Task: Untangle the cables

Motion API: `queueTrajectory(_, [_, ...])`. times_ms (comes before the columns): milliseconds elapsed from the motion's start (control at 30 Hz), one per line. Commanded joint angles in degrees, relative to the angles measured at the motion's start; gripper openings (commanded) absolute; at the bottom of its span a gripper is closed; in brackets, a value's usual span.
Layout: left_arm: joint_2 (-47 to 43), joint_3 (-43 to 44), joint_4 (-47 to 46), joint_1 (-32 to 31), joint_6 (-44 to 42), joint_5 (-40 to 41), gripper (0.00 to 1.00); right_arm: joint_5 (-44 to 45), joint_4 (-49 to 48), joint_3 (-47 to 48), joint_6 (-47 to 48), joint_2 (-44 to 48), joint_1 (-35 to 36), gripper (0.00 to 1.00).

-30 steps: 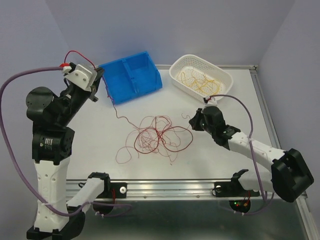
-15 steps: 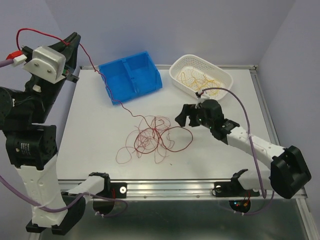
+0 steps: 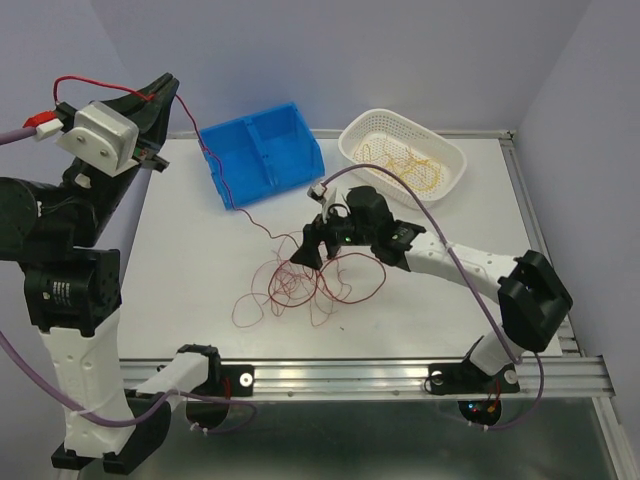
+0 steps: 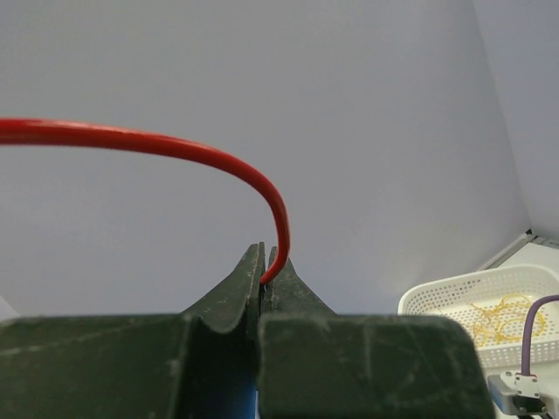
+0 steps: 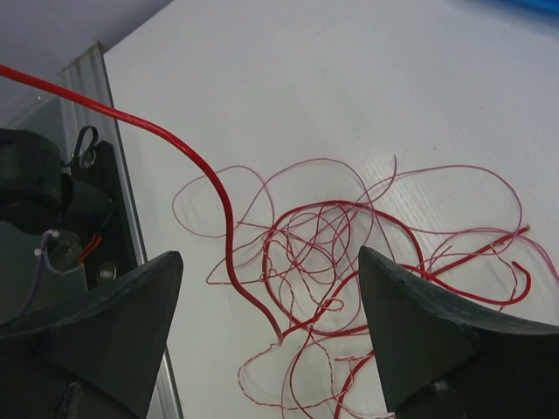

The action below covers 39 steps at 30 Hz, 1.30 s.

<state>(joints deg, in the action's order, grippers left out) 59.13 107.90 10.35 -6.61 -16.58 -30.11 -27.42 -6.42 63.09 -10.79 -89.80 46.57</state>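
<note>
A tangle of dark red cables lies in loose loops on the white table's middle. My left gripper is raised high at the back left, shut on one red cable pinched at its fingertips. That strand runs down past the blue bin into the tangle. My right gripper hovers just above the tangle with its jaws wide open and empty. The slack strand crosses between them. Yellow-orange cables lie in the white basket.
The blue bin stands at the back, left of centre, and the white basket at the back right. A metal rail lines the table's near edge, with the arm bases on it. Thick purple-grey arm cables arc over the right arm.
My right gripper opened and swung left from near the basket to over the red tangle. My left gripper rose a little higher, pulling its red cable up.
</note>
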Motion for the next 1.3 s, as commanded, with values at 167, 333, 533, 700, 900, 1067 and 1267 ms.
queueTrajectory(167, [-1.1,-0.9,-3.4,0.2,0.7,-1.3,0.00,-3.6,1.1,1.5,5.9,1.0,1.0,0.68])
queueTrajectory(333, [-1.0,-0.8,-3.4,0.2,0.5,-0.4,0.00,-2.8,1.7,-0.1,6.3,0.1,0.9,0.68])
queueTrajectory(533, [-2.4,-2.8,-3.6,0.2,-0.6,0.0,0.00,-3.3,1.8,-1.0,5.0,1.2,1.0,0.00])
queueTrajectory(700, [-3.2,-9.8,-5.2,0.2,-2.0,0.6,0.00,-7.6,1.9,6.8,-1.8,6.7,1.2,0.01])
queueTrajectory(900, [-1.8,-20.9,-8.0,0.2,-1.8,-1.7,0.00,-5.9,4.3,21.7,-11.0,9.5,2.1,0.01])
queueTrajectory(1067, [0.5,-30.2,-13.0,0.2,1.1,-10.0,0.00,2.9,10.7,40.6,-11.3,3.7,2.0,0.01])
queueTrajectory(1267, [-1.4,-39.6,-20.3,0.2,4.9,-17.3,0.00,11.8,10.9,50.0,-10.1,-2.5,2.0,0.00])
